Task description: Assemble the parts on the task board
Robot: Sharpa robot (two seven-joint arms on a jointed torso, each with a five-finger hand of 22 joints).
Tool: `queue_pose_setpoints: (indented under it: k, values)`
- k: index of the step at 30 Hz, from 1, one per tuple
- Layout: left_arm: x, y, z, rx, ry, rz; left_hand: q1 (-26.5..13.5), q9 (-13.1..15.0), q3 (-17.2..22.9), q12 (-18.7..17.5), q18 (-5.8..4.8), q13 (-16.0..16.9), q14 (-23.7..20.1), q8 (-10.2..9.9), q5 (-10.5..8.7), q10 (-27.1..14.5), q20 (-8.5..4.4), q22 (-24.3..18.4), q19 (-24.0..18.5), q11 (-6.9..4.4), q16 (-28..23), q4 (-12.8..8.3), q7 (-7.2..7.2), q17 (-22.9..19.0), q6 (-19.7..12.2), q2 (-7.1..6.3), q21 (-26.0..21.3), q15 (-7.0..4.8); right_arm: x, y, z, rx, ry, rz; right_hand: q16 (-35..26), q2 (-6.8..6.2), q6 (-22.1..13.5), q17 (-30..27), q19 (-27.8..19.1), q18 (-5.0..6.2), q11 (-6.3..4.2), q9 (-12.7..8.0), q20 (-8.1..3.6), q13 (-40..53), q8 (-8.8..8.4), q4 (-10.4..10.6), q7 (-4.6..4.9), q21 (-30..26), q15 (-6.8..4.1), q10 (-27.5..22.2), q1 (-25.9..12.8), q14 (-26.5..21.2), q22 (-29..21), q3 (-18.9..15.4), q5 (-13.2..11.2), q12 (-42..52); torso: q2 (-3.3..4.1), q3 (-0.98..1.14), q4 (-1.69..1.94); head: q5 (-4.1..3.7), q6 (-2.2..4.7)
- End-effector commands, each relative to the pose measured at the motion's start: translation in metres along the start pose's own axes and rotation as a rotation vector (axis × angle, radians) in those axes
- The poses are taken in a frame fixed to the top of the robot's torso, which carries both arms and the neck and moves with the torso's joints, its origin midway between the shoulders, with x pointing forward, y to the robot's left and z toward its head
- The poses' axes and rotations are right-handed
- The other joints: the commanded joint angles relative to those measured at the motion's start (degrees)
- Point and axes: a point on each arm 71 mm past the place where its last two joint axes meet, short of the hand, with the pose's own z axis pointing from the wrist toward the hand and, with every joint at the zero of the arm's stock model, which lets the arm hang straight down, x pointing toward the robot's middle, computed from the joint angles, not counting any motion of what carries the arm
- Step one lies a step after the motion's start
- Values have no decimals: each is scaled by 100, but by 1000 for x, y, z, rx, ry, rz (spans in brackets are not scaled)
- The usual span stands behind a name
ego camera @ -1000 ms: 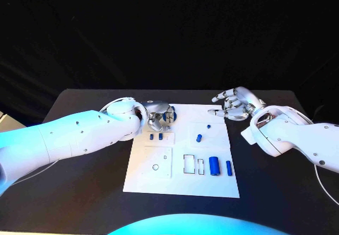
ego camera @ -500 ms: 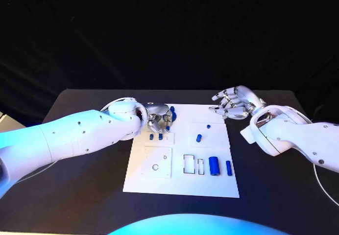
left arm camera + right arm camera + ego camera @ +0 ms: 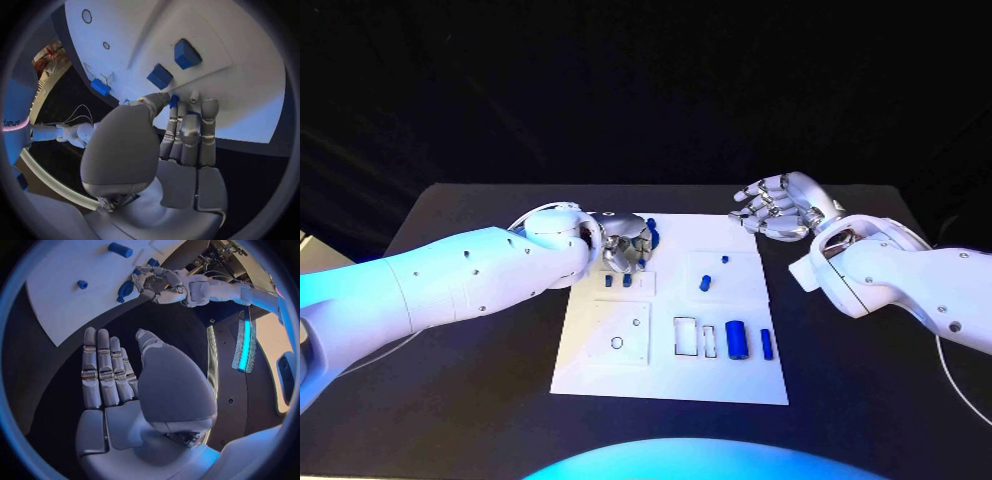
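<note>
Left arm is reaching in low across the black table from the 9 o'clock side, its white forearm lying nearly flat, and the left hand is hovering over the far-left corner of the task board, at about 11 o'clock on the plate. Its fingers are lying pressed together side by side and pointing down at the board, with the thumb folded in against them; a small blue part is showing between thumb tip and fingertips, pinched there as far as the wrist view lets on. In the head view that same bit of blue is peeking out at the near edge of the hand. Just beneath the fingertips two blue blocks are sitting in a raised square pad of the board, near the hand but not touching it. Right arm is bending in from 3 o'clock, elbow high, and the right hand is sitting off the board over bare table beyond its far-right corner, at roughly 1 o'clock. Its fingers are extending straight and close together, thumb standing apart, palm holding nothing. On the board, two small blue pegs are lying right of centre, and toward 5 o'clock a fat blue cylinder and a thin blue rod are lying side by side next to a rectangular outline. A small ring is sitting toward 7 o'clock.
</note>
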Motion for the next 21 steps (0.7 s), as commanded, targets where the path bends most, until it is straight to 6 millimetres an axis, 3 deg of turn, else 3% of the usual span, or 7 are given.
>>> queue_pose_setpoints:
  k: [1,12,16,21]
  values:
    - [2,-1,2,-2,6,2,63,-13,34,-42,-54,-13,20,-31,-17,29,-1,4,29,-3,34,-11,7,-13,42,-7,23,1,-1,1,0,-16,-13,35,-65,-75,-15,-52,-31,33,41,-14,7,-69,24,-5,76,-21,29,8,-10,-5,-108,55,30,-33,3,-1,0,-13,-9]
    - [5,-2,5,1,21,-6,121,-62,187,-71,-69,-80,57,-73,-47,157,-8,113,70,-24,90,-140,20,17,128,68,118,-17,0,1,0,-10,-11,47,-120,-84,-24,-100,-42,34,51,-24,18,-134,25,-6,86,-19,40,4,-16,-4,-211,73,41,-55,1,1,0,-26,-28]
    - [6,-3,5,7,14,-9,156,-69,298,-78,-86,-122,125,-65,-70,352,-38,250,143,-82,156,-266,-8,96,301,126,226,-64,0,1,0,-9,-10,48,-139,-90,-30,-115,-47,34,56,-27,23,-155,24,-6,91,-19,45,0,-19,-6,-245,76,42,-62,-1,1,5,-33,-28]
    - [5,-3,5,15,-15,-12,189,-30,493,-123,-144,-172,294,-55,-126,785,-135,586,352,-200,253,-566,-79,266,697,224,478,-177,0,1,0,-8,-9,49,-154,-92,-34,-128,-52,33,61,-30,27,-173,24,-6,95,-19,49,-4,-23,-8,-274,79,41,-68,-4,-1,8,-33,-22]
